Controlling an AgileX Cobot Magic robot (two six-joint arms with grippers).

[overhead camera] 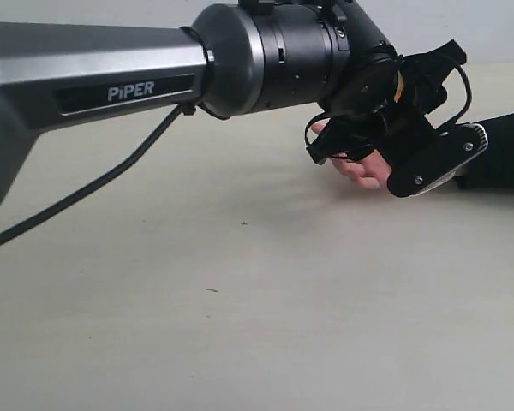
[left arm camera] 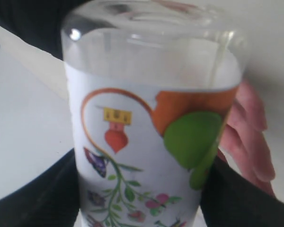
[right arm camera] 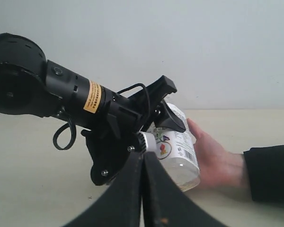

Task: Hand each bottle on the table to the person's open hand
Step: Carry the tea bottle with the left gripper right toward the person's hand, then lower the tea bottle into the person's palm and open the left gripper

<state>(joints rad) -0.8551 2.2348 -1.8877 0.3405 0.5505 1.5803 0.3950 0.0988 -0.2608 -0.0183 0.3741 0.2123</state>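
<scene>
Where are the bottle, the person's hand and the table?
bottle [left arm camera: 132, 163], left wrist view, on its flowered label.
person's hand [right arm camera: 217, 163], right wrist view, on the middle of the hand.
table [overhead camera: 240, 325], exterior view, on a bare part of its top.

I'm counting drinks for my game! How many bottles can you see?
1. The flower-label bottle is held in the left fingers, close against the person's hand. More could be hidden behind the arm.
</scene>
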